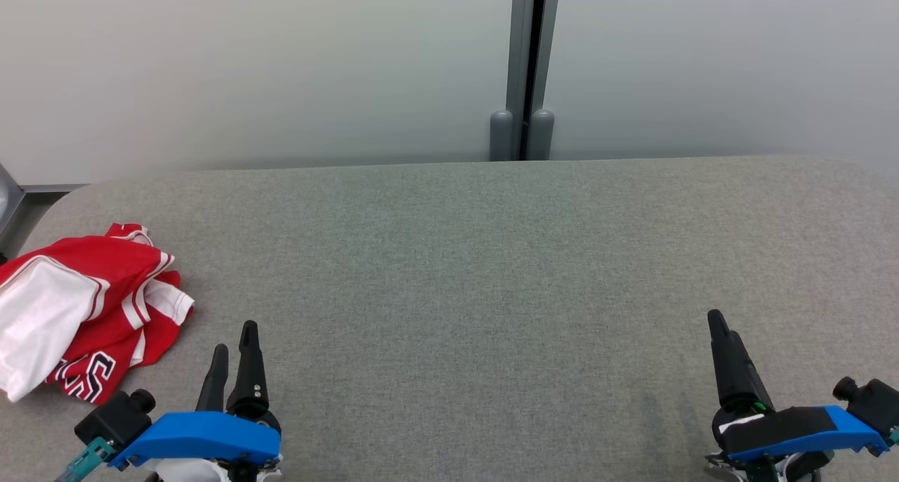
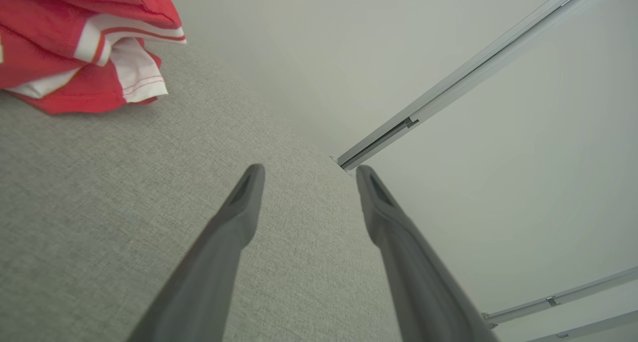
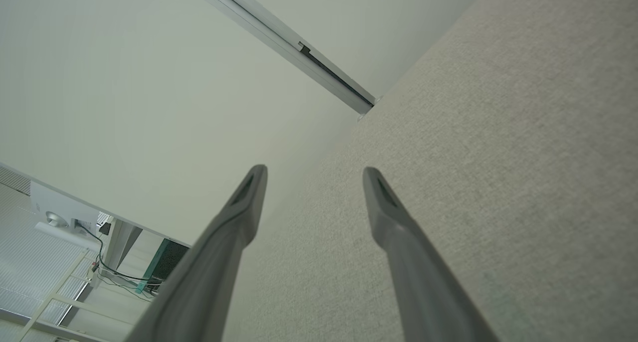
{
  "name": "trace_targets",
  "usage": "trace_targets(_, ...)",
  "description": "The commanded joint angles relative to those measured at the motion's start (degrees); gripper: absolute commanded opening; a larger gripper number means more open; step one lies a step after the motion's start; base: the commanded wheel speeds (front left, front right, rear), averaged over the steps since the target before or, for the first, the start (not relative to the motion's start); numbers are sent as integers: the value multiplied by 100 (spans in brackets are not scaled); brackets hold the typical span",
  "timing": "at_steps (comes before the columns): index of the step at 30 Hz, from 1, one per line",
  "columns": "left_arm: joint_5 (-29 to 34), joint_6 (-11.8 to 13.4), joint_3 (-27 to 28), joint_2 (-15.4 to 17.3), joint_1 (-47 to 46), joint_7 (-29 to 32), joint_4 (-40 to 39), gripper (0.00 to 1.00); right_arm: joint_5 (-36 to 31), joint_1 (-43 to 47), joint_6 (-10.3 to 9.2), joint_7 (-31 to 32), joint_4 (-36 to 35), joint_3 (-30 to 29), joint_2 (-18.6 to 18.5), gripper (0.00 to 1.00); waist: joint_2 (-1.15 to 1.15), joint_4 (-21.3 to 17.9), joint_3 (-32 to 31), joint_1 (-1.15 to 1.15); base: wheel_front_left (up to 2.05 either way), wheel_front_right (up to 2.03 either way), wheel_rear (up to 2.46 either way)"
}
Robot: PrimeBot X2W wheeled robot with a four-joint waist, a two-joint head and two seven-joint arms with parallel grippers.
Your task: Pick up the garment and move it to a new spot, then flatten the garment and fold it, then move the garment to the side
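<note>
A crumpled red and white garment (image 1: 84, 306) lies in a heap at the far left of the grey table (image 1: 477, 271), close to its left edge. The left wrist view has the garment (image 2: 84, 43) at the upper left. My left gripper (image 1: 235, 336) hovers near the front edge, just right of the garment and apart from it, open with nothing between its fingers (image 2: 239, 207). My right gripper (image 1: 723, 325) stands at the front right, far from the garment. In the right wrist view its fingers (image 3: 384, 207) are spread wide over bare fabric.
A pale partition wall with a grey vertical post (image 1: 523, 67) runs behind the table's far edge. The table's corners are rounded. Past the partition's edge in the right wrist view there is a part of the room with cables and a white unit (image 3: 65, 217).
</note>
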Motion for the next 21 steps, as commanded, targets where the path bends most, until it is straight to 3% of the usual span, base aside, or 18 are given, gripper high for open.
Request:
trace_targets(1, 214, 27, -43, 58, -138, -71, -59, 100, -195, -9, 14, -71, -54, 22, -40, 100, 0, 4, -1, 0, 0, 0, 0)
trace_targets(21, 1571, 75, -286, 85, -122, -400, -13, 100, -1349, 27, 15, -403, 12, 143, -48, 100, 0, 35, -11, 0, 0, 0, 0)
